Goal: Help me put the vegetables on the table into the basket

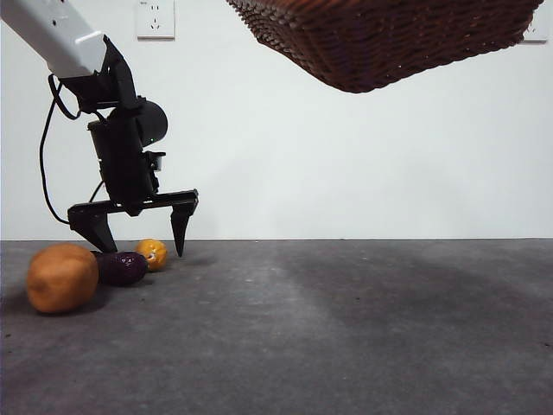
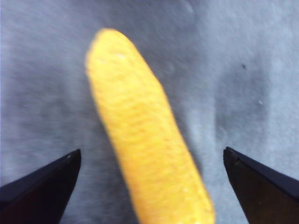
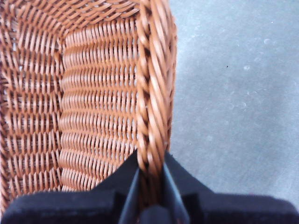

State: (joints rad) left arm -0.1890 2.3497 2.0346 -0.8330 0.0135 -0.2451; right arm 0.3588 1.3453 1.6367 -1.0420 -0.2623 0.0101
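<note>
Hovering wide-open over the yellow vegetable point(image 2: 149, 140), left gripper point(image 1: 138, 229) is needing descent and closing; right gripper point(image 3: 150, 175) is clamping the raised basket's point(image 1: 389, 39) rim.

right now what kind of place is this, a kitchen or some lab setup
Most likely a lab or test bench, not a kitchen: a bare grey table against a plain white wall with a socket, one gripper open over the vegetables, the other holding a wicker basket aloft.
</note>
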